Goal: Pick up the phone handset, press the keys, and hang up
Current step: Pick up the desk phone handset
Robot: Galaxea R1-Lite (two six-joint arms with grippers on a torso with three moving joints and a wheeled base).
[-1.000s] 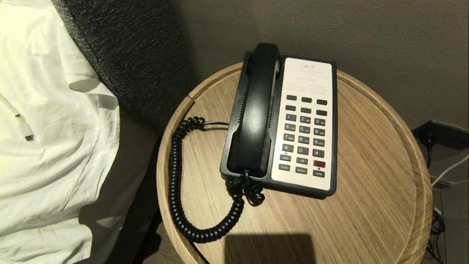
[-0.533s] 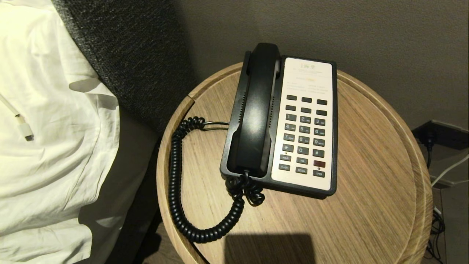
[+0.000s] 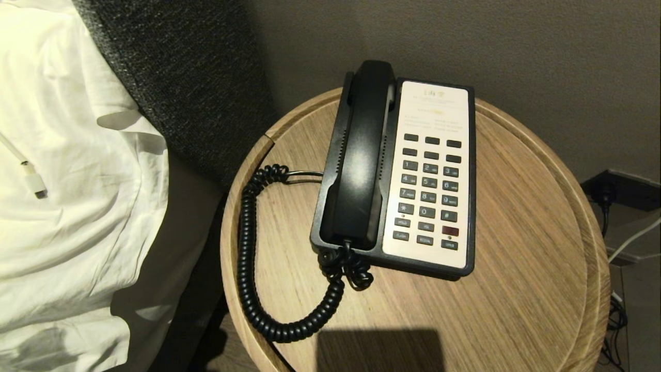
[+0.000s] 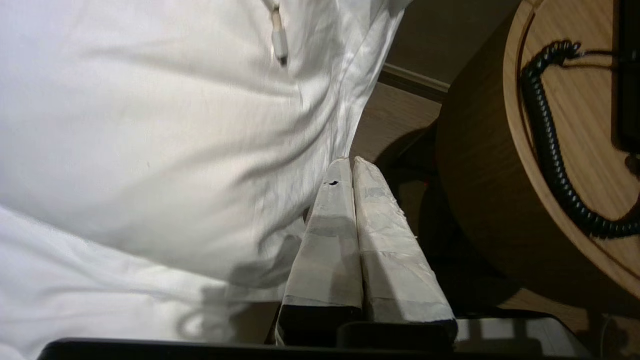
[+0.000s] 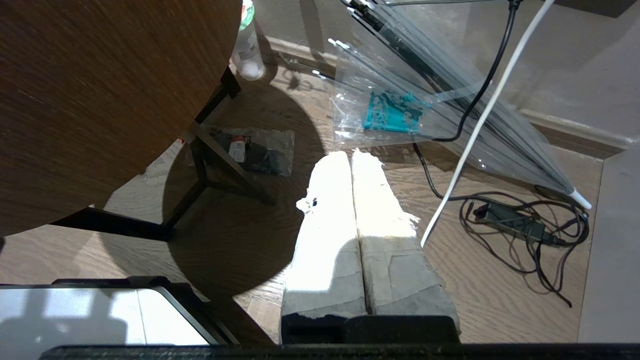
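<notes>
Glossy black plastic, the phone handset (image 3: pixel 361 160) lies seated in its cradle on the left side of the phone base (image 3: pixel 471 206), at the centre of the head view. To its right, the keys (image 3: pixel 428 188) sit in rows on the cream faceplate (image 3: pixel 434 111) (one red button low on the right). A coiled cord (image 3: pixel 248 248) loops across the round wooden table (image 3: pixel 526 268) at lower left. White bedding (image 3: pixel 67 155) fills the left edge. Neither arm shows in the head view. In its wrist view, the left gripper (image 4: pixel 352 162) hangs between bedding and table, fingers pressed together. The right gripper (image 5: pixel 351 156) is likewise closed above the floor (image 5: pixel 240 250), holding nothing.
</notes>
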